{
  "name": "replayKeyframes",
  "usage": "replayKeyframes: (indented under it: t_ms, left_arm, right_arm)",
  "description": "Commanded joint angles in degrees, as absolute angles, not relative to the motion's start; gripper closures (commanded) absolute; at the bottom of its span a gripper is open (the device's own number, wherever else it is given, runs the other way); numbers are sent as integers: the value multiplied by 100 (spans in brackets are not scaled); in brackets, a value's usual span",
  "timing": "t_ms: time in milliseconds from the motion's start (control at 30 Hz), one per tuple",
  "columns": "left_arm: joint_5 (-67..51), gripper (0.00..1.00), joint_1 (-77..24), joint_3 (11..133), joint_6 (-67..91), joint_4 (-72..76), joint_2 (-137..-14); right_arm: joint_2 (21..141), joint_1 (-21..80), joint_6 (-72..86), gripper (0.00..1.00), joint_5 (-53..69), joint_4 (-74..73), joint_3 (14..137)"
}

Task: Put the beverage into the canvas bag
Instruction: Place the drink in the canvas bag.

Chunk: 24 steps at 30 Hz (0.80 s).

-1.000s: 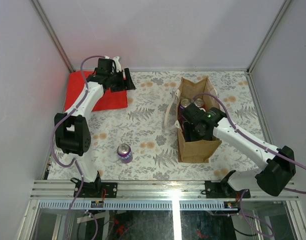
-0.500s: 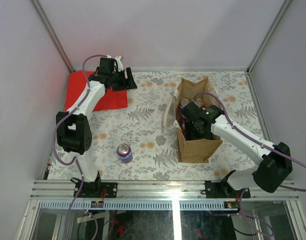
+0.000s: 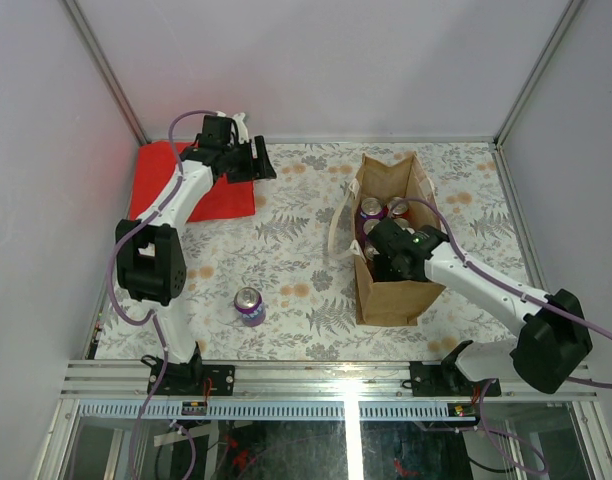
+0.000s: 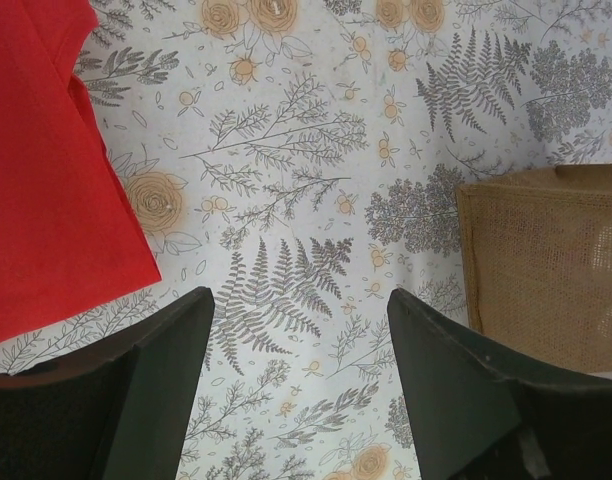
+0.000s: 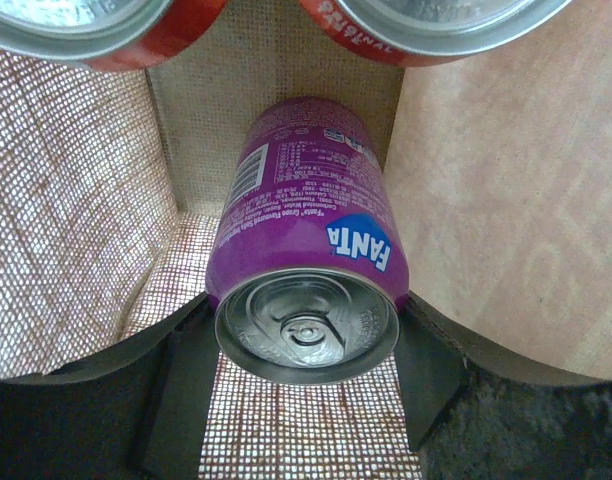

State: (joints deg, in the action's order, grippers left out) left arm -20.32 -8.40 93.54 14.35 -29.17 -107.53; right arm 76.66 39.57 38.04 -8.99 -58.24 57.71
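The tan canvas bag [image 3: 391,295] stands open at the right of the table. My right gripper [image 3: 382,250] reaches down inside it and is shut on a purple Fanta can [image 5: 306,250], one finger [image 5: 181,360] on each side of it; the can's top faces the wrist camera above the bag's woven floor [image 5: 306,430]. At least four more cans [image 3: 371,207] stand toward the bag's far end, two of them red-sided in the right wrist view [image 5: 436,20]. Another purple can [image 3: 250,305] stands on the table at the front left. My left gripper [image 3: 258,160] is open and empty over the tablecloth [image 4: 298,330].
A flat red cloth [image 3: 151,185] lies at the back left, also in the left wrist view [image 4: 36,180]. The bag's cream handle [image 3: 338,225] hangs off its left side. The bag's side [image 4: 551,265] shows right of the left gripper. Enclosure walls surround the table.
My right gripper has moved toward the bag's near end with the can, uncovering more of the cans toward the far end. My left gripper has shifted slightly right.
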Motion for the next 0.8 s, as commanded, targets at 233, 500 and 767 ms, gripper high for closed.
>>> replayKeyframes:
  t_ms: [233, 500, 767]
  left_arm:
    - [-2149, 30, -939, 9633, 1469, -2681, -10828]
    - [-2124, 30, -967, 9596, 1412, -2681, -10786]
    - [-2110, 30, -991, 9573, 1384, -2689, -10778]
  right_arm:
    - [7506, 3931, 3745, 100, -776, -6013, 5118]
    - [7484, 3911, 3822, 100, -896, -5961, 4827]
    - [7497, 3911, 3850, 57, -1249, -6205, 4875]
